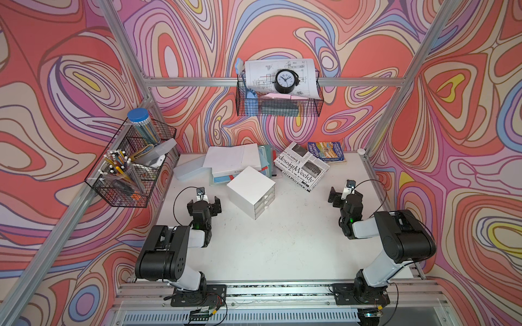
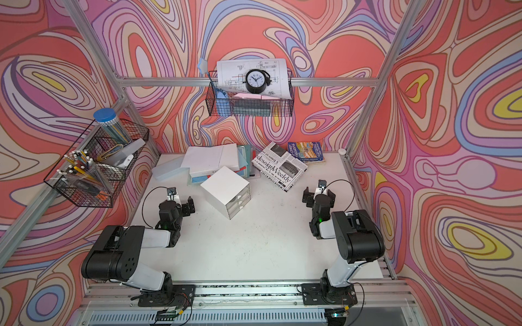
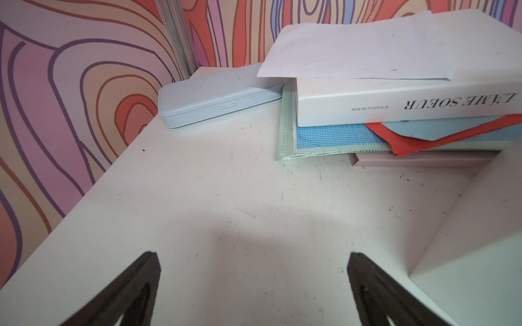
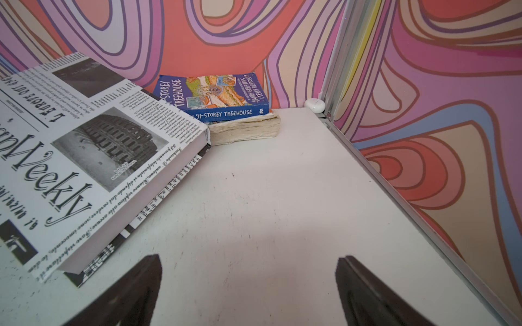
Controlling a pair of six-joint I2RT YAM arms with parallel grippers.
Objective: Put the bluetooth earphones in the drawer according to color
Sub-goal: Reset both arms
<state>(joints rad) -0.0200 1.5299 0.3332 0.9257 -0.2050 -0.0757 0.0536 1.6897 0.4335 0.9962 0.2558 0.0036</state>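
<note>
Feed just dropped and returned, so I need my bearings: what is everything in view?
earphone case: one, white, far right corner, by the frame post
drawer unit: one, white, three drawers, mid-table
pencil case: one, pale blue, far left corner
book stack: one, mostly white, behind the drawer unit
newspaper-print book: one, black and white, back right
Treehouse book: one, blue, beside the newspaper-print book, at the back wall
side basket: one, black wire, left wall, holding pens
back basket: one, black wire, back wall, holding a clock
left gripper: one, black, open, empty
right gripper: one, black, open, empty
</note>
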